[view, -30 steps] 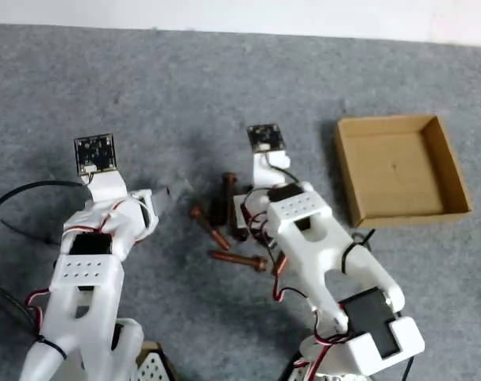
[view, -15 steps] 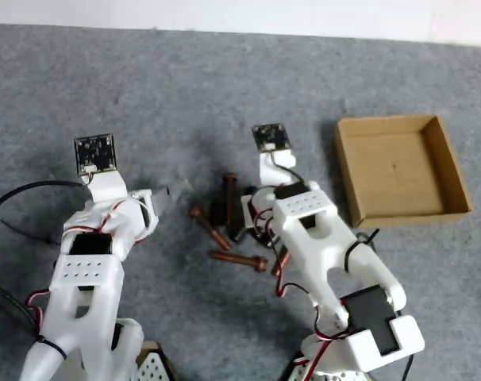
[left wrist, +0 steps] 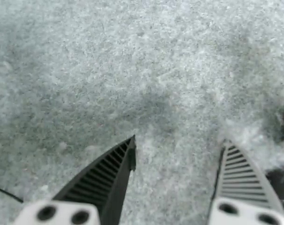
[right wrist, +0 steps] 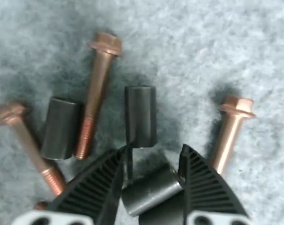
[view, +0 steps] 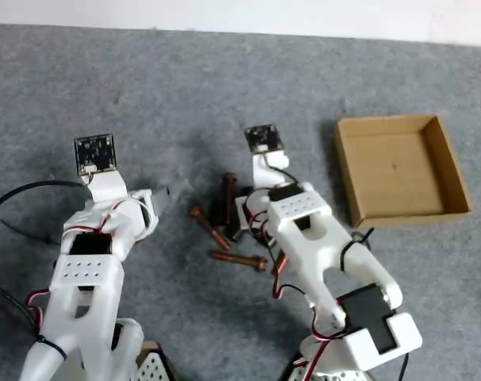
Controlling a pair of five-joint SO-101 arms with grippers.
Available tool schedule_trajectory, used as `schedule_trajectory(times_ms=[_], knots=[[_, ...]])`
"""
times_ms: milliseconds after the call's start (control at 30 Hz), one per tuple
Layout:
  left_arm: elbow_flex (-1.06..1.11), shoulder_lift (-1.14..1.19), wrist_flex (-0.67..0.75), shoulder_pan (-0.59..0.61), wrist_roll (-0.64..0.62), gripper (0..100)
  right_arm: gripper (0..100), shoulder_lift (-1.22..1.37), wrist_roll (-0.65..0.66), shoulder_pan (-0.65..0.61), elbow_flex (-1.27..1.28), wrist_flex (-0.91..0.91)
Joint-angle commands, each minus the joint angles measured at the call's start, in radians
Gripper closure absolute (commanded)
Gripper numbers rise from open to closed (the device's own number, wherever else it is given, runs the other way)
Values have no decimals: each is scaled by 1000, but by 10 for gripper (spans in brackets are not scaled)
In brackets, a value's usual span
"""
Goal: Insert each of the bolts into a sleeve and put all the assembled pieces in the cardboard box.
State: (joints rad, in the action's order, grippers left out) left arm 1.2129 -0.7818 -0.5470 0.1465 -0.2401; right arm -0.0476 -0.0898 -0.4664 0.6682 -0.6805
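High view, over the last second: the right arm swung slightly toward the cardboard box point(view: 395, 171), then came back over the pile. The left arm has not stirred. The bolts point(view: 239, 258) and the dark sleeves lie loose near the middle of the tabletop point(view: 145, 95). The box sits well apart toward the right edge, with nothing in it.

In the right wrist view the right pincer point(right wrist: 156, 147) stands open, its jaws on either side of a sleeve point(right wrist: 151, 190) lying crosswise between them. It has not clamped the sleeve. A second sleeve point(right wrist: 141, 116) lies just past the tips. The left pincer point(left wrist: 177, 150) is also open and holds nothing, over bare felt on the pile's left side.

The small swing out and back reads as lining up for a grasp, not as carrying anything. No bolt sits in a sleeve yet, so the task looks barely begun.
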Motion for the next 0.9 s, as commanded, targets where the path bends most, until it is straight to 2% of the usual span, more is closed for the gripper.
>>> schedule_trajectory(times_ms=[0,333,600,867], knots=[[-12,2,14,1,-8,733,837,-2,6,-13,-59,13],[-12,4,14,1,-8,733,836,4,6,-13,-101,18],[-12,4,14,1,-8,733,836,242,12,-10,-232,13],[-12,4,14,1,-8,733,836,265,9,4,-272,-4]])
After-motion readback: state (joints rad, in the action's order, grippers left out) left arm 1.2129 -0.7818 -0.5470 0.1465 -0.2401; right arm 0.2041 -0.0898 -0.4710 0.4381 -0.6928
